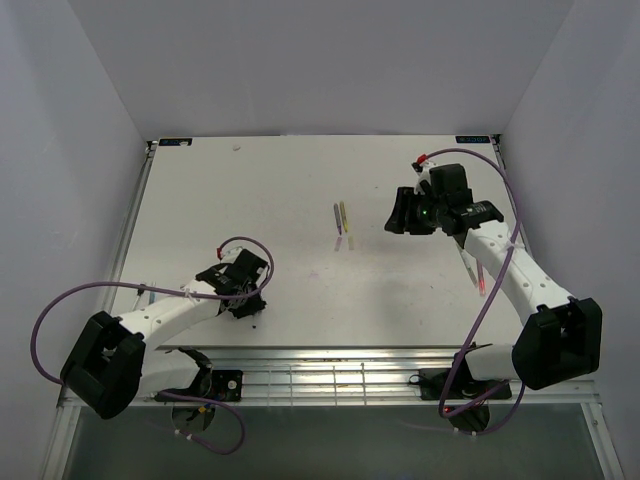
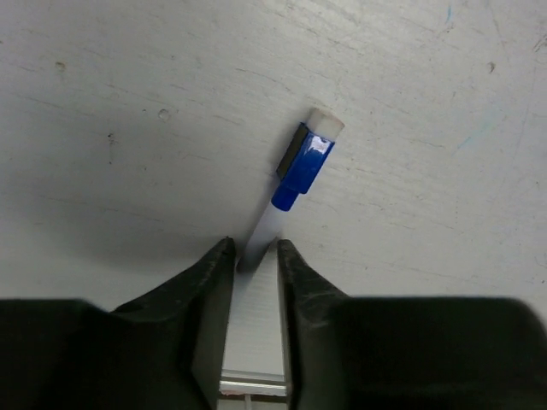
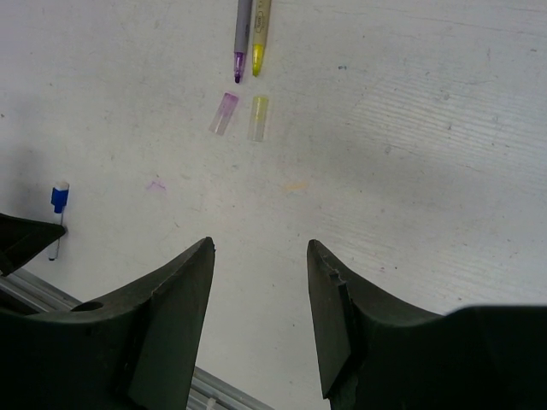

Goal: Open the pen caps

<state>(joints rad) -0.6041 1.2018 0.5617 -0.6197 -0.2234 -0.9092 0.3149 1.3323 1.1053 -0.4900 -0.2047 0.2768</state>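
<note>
Left wrist view, and the left gripper (image 2: 254, 249) is right down on the table (image 2: 128, 102), a scuffed, matte white surface. Its two black, rubbery fingers (image 2: 214, 282) stand close together on either side of the near end of a slim, pale white pen (image 2: 263, 229). Whether they actually pinch the barrel, I cannot tell. The pen runs to the upper right of that frame, and its glossy blue cap (image 2: 303, 166) is on the barrel, with a flat clip on its left side and a frosted white plug at the far tip.

Over to the right wrist view: the right gripper (image 3: 261, 248) is spread wide, with nothing between its chunky dark fingers, hovering above the table. At the top centre of that frame two pens lie side by side, a grey pen (image 3: 243, 26) with a bare purple tip and a yellow pen (image 3: 261, 26). Just below them sit their caps, off and apart: a translucent pink cap (image 3: 224, 113) and a pale yellow cap (image 3: 257, 118), both short tubes.

From above, the left gripper (image 1: 245, 288) sits lower left and the right gripper (image 1: 400, 215) upper right.
</note>
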